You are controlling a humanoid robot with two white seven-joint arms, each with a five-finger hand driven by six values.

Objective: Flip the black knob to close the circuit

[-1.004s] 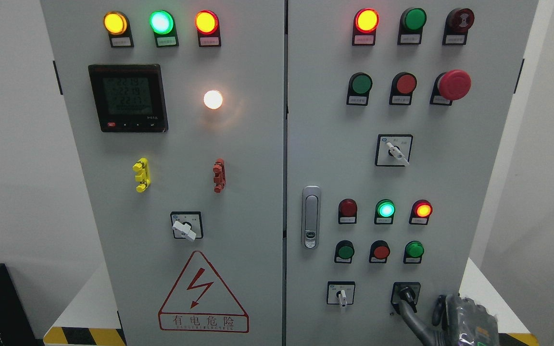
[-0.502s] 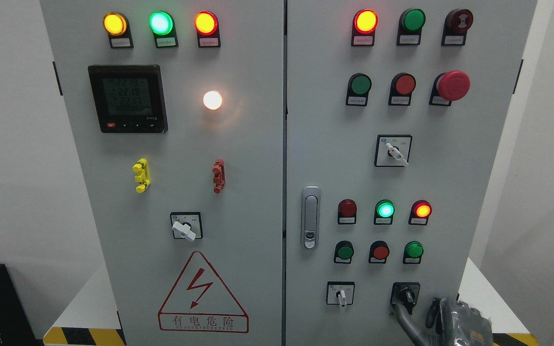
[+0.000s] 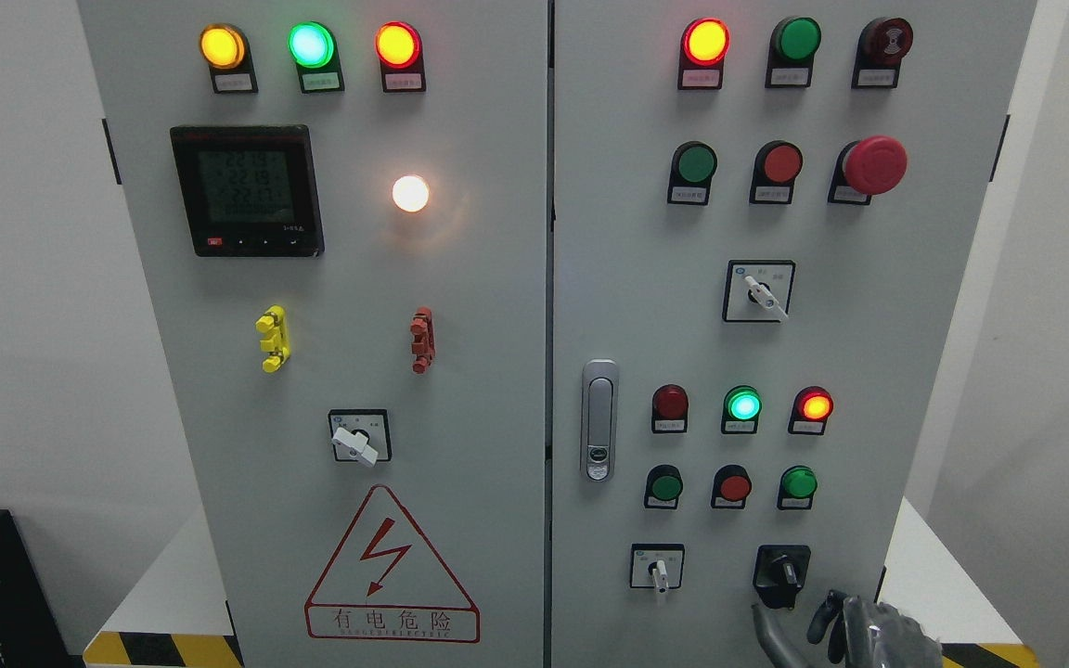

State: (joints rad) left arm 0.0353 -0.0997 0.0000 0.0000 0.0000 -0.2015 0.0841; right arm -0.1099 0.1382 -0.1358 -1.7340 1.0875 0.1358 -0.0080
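Sitting low on the right door of the grey cabinet (image 3: 534, 371), the black knob (image 3: 783, 572) is seen on a black square plate, its handle pointing down and slightly right. Just below it, apart from it, the right hand (image 3: 855, 631) is seen at the bottom edge, fingers (image 3: 776, 631) loosely spread, nothing grasped. A white-handled switch (image 3: 657, 568) is mounted beside the knob.

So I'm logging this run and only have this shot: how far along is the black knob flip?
Done: I can't confirm. The black knob points roughly downward, slightly right, but its closed position is unreadable. In hand: nothing. The right hand sits low at the bottom edge, just below and right of the knob, fingers relaxed and off it. Left: verify the circuit state; the red lamp above is dark, its neighbours lit.
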